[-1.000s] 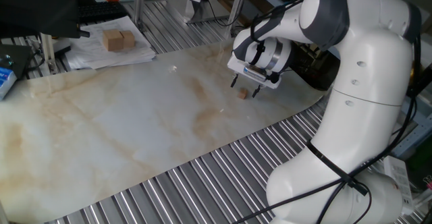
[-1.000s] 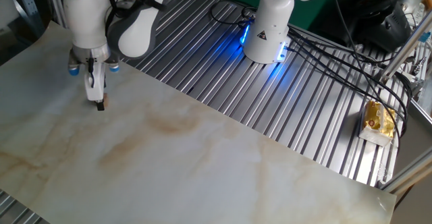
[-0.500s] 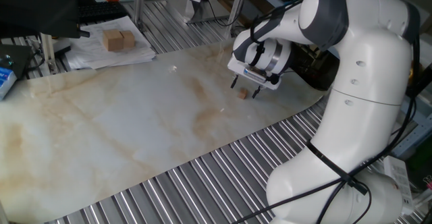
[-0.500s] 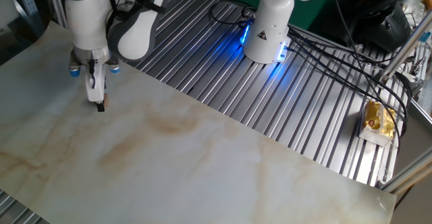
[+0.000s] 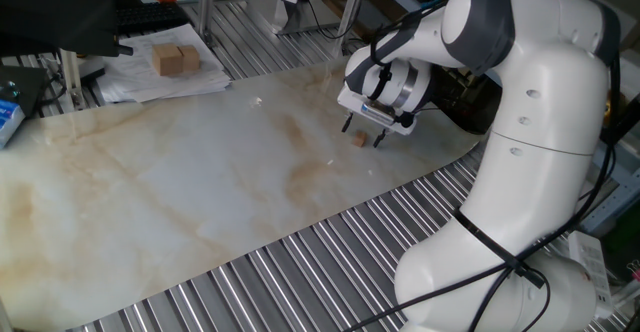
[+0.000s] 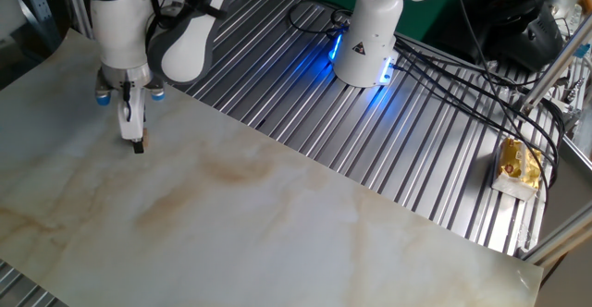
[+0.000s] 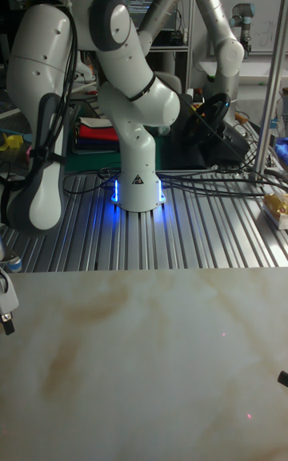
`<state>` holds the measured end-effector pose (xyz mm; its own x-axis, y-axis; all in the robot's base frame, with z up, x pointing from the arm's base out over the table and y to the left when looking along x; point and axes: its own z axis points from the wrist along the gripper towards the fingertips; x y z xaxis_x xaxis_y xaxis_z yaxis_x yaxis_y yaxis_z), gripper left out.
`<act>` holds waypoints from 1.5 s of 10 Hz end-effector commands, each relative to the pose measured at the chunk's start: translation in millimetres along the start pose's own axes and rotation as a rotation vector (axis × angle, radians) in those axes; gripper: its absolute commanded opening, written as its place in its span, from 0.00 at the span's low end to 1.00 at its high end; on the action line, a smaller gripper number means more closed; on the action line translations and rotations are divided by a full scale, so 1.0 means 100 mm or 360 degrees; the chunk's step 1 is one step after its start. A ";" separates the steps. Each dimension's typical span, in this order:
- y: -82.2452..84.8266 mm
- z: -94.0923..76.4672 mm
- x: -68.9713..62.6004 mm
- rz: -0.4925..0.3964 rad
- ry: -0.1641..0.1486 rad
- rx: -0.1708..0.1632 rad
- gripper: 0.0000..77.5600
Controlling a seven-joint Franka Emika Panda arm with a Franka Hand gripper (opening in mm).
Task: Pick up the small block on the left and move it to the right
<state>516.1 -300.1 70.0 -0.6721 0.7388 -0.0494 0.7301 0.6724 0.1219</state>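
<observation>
Your small block (image 5: 358, 139) is a tiny light-brown wooden cube, plain, sitting flat on the marbled sheet near its far right edge. In the other fixed view it's mostly hidden, barely visible.

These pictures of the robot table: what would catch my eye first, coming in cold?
Probably the big white robot arm bending over the pale marbled sheet, its gripper open and poised around a tiny light-brown wooden cube near the sheet's edge. Next, the blue glow at the arm's base on the ribbed metal table, and two larger tan blocks on papers at the back.
</observation>
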 end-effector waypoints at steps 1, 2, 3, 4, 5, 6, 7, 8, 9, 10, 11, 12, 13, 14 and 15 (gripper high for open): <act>0.00 -0.01 -0.01 -0.0004 -0.0007 0.0000 1.00; 0.00 -0.01 -0.01 -0.0012 -0.0008 0.0001 1.00; 0.00 0.00 -0.01 -0.0015 -0.0014 -0.0004 1.00; 0.00 0.00 -0.01 -0.0034 -0.0016 -0.0006 1.00; 0.00 0.00 -0.01 -0.0037 -0.0018 0.0003 1.00; 0.00 0.00 -0.01 -0.0038 -0.0018 0.0010 1.00; 0.00 0.00 -0.01 -0.0038 -0.0018 0.0010 0.02; 0.00 0.00 -0.01 -0.0038 -0.0018 0.0010 0.02; 0.00 0.00 -0.01 -0.0038 -0.0018 0.0010 0.02; 0.00 0.00 -0.01 -0.0038 -0.0018 0.0010 0.02; 0.00 0.00 -0.01 -0.0038 -0.0018 0.0010 0.02; 0.00 0.00 -0.01 -0.0038 -0.0018 0.0010 0.02; 0.00 0.00 -0.01 -0.0038 -0.0018 0.0010 0.02; 0.00 0.00 -0.01 -0.0038 -0.0018 0.0010 0.02; 0.00 0.00 -0.01 -0.0038 -0.0018 0.0010 0.02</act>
<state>515.9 -300.6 69.0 -0.6872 0.7240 -0.0597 0.7152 0.6886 0.1192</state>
